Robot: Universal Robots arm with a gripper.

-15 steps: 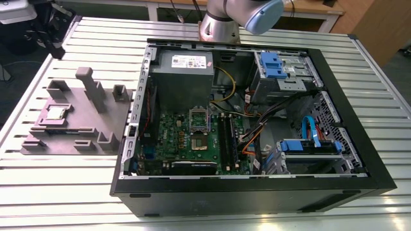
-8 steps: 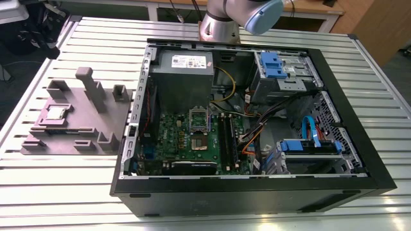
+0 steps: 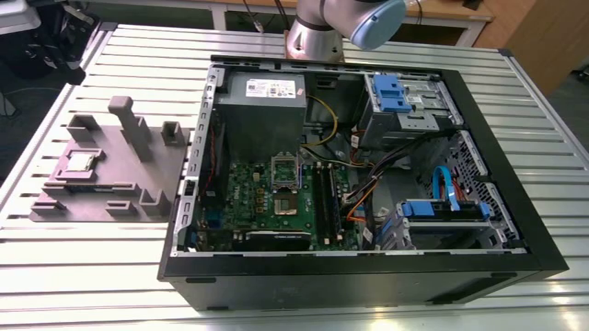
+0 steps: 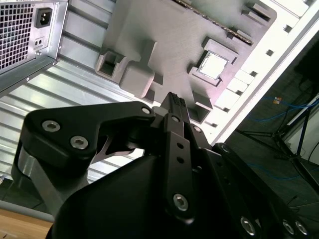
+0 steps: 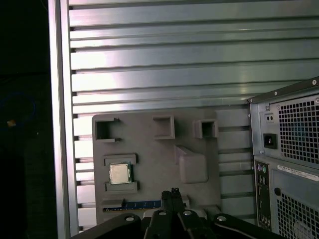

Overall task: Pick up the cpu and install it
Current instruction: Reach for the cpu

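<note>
The cpu [image 3: 81, 162] [image 4: 213, 65] [image 5: 119, 174] lay flat, metal top up, in a square recess of the grey fixture [image 3: 110, 186] [image 4: 169, 40] [image 5: 149, 149]. The fixture rested on the slatted worktop [image 3: 92, 262], just beside the open computer case [image 3: 359, 276] on the exterior view's left.

In both wrist views, the gripper [image 4: 174, 99] [image 5: 172, 193] hung above the fixture, apart from the cpu. Its fingers were closed against each other and held nothing.

Inside the case, the socket [image 3: 285, 176] sat near the middle of the green board [image 3: 248, 200], below the grey power supply [image 3: 262, 89] as the exterior view showed it.
</note>
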